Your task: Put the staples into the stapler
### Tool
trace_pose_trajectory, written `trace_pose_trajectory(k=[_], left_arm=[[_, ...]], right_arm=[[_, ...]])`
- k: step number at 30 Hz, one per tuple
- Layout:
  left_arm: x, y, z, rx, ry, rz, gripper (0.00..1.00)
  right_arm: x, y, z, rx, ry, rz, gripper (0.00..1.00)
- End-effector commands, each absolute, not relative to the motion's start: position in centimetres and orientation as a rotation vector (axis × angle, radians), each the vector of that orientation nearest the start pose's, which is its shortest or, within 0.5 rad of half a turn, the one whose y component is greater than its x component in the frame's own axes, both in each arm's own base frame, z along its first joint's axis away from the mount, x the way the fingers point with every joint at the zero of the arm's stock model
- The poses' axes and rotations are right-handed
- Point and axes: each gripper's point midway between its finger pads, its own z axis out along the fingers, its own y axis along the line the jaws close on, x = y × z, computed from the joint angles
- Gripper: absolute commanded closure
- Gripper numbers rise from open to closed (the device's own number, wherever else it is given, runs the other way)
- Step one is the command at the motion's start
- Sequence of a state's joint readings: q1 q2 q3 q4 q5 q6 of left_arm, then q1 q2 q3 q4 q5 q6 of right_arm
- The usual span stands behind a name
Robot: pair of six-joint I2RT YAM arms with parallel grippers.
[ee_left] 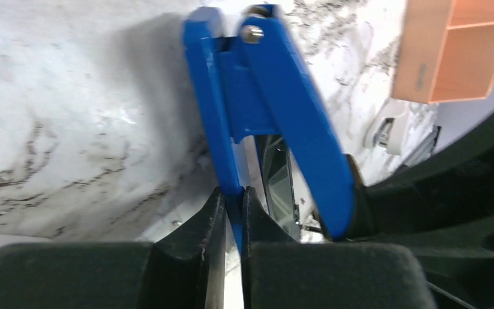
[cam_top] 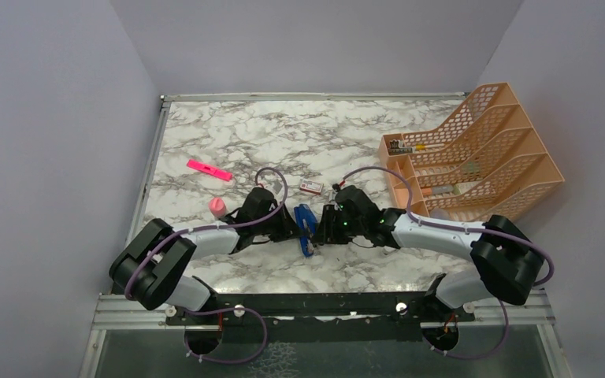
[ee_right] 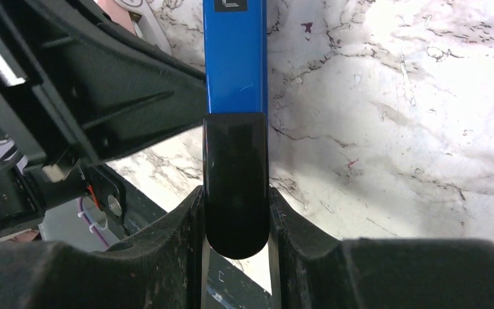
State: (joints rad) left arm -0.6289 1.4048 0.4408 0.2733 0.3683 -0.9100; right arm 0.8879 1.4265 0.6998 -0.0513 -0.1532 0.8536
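I see the blue stapler [cam_top: 306, 228] swung open in the middle of the table [cam_top: 205, 134]. My left gripper [ee_left: 233, 196] is nearly closed, pinching one thin blue arm. My right gripper [ee_right: 237, 193] squeezes the black end. The stapler looks hard, light and slippery, so I grip its flat sides. The staples box [cam_top: 310, 187] sits just behind it. I cannot see the staples, and I think they snap easily.

The blue stapler [cam_top: 306, 229] is sitting between the left gripper [cam_top: 290, 228] and the right gripper [cam_top: 324, 228], which are meeting it from opposite sides above the marble table [cam_top: 205, 134]; a red-and-white box [cam_top: 311, 187] is lying just beyond it; a pink marker [cam_top: 209, 169] and pink eraser [cam_top: 217, 207] are lying leftward; an orange file tray [cam_top: 473, 153] is standing far right.
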Motion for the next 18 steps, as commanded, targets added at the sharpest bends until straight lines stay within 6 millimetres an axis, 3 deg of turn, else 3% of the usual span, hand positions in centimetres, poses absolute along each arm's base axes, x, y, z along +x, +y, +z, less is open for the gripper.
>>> trace_pose_trajectory(k=[1, 9, 18], left_arm=[[19.7, -26.8, 3.3, -0.067, 2.524, -1.150, 1.00], [19.0, -26.0, 1.6, 0.032, 2.580, -1.078, 1.00], [18.5, -26.1, 1.3, 0.132, 2.572, -1.090, 1.00]], right_arm=[[19.3, 33.0, 10.9, -0.139, 2.454, 1.078, 0.83], [21.8, 30.3, 12.5, -0.162, 2.479, 0.934, 0.82], [27.8, 27.2, 15.5, -0.121, 2.358, 0.772, 0.72]])
